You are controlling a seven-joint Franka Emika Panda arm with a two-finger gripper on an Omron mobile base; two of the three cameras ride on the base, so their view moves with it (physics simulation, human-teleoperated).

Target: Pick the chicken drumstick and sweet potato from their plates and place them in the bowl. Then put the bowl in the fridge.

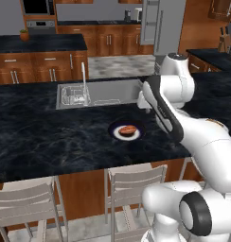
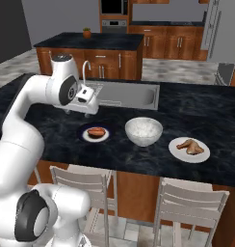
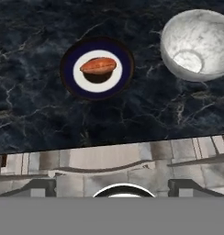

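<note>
End effector (image 2: 89, 107) above bench (image 2: 206, 108), grip open | sweet potato (image 3: 98, 66) round, may roll off plate (image 3: 68, 75) | bowl (image 3: 196, 43) empty

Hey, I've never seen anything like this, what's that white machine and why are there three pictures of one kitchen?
It's a rendered kitchen, not a real one. The white machine is a robot arm on a driving base. Two cameras ride behind it, one to its left and one to its right, so they show one scene from two sides. The third camera sits on the hand and looks down at the counter.

On the dark counter lie a black-rimmed plate with a sweet potato, a pale bowl that looks empty, and a white plate with a chicken drumstick. A sink is set in behind them. The arm holds nothing that I can see; its open fingers are visible.
</note>
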